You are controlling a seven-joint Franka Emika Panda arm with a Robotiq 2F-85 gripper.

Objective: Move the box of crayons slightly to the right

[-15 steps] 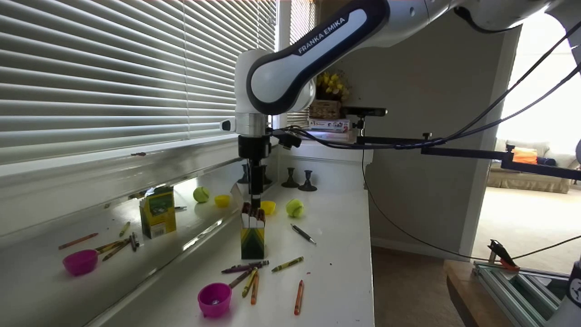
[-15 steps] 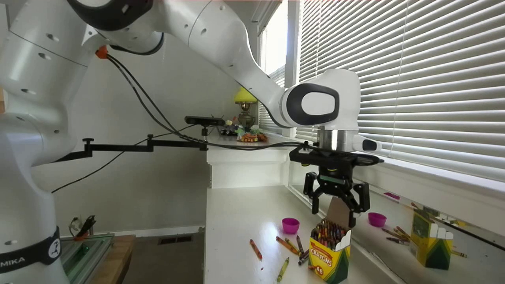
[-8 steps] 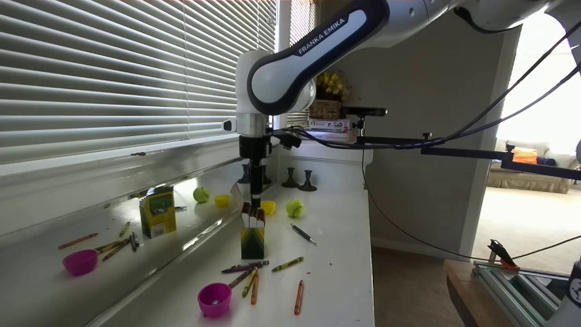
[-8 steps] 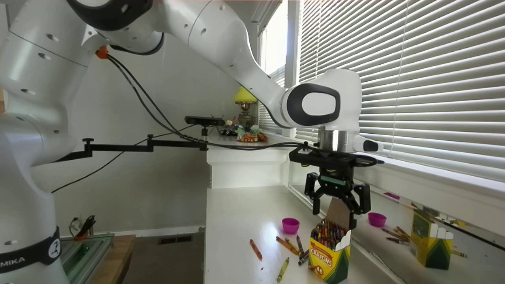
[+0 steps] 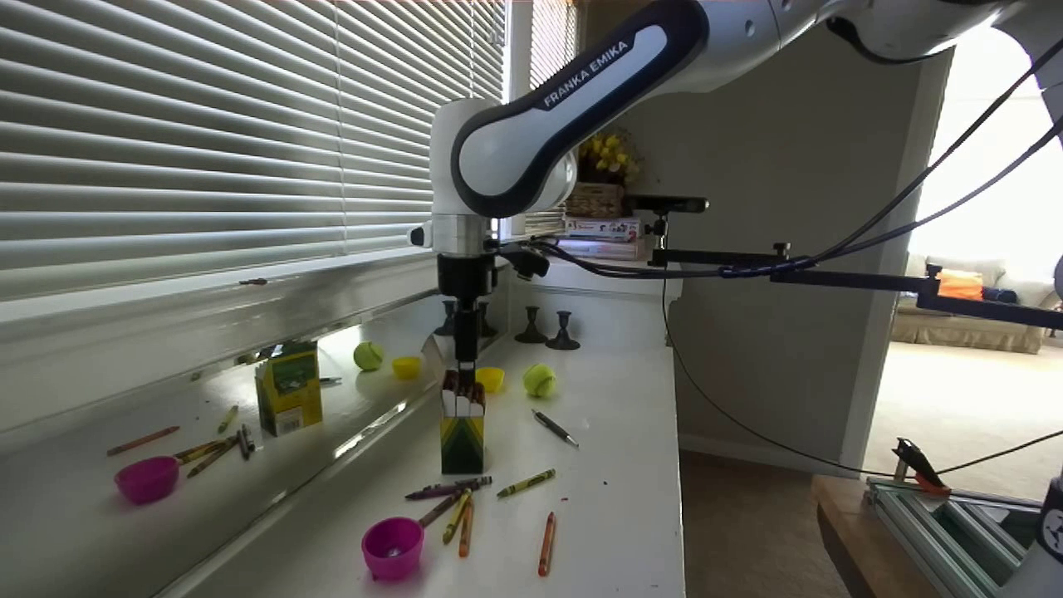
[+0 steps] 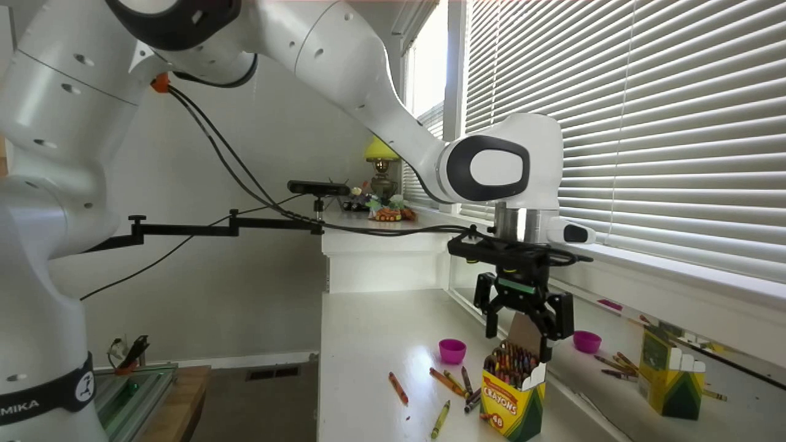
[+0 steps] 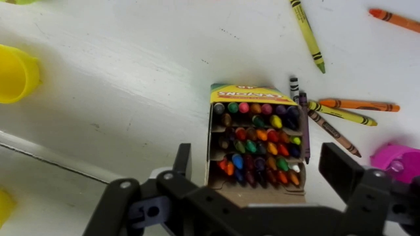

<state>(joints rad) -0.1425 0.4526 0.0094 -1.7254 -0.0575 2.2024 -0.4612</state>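
Note:
The yellow and green box of crayons (image 5: pixel 462 444) stands upright on the white counter, lid flap up, full of crayons. Its yellow front faces an exterior view (image 6: pixel 500 402). In the wrist view the box (image 7: pixel 251 93) is seen from above with its rows of crayon tips. My gripper (image 6: pixel 518 344) points down over the box and is open. In the wrist view the gripper (image 7: pixel 254 160) has one finger on each side of the box, with a gap at both sides. The fingertips are around the height of the box top; nothing is held.
Loose crayons (image 5: pixel 526 483) lie beside the box, one purple crayon (image 7: pixel 305 127) close against its side. A pink cup (image 5: pixel 393 548), a yellow cup (image 7: pixel 16 73), a tennis ball (image 5: pixel 540 380) and a pen (image 5: pixel 555 428) are on the counter. A reflective backsplash (image 5: pixel 208 490) runs behind the box.
The arm's wrist and the gripper have come down slightly, with a small tilt of the hand. The fingers stay open. The box and loose crayons have not moved.

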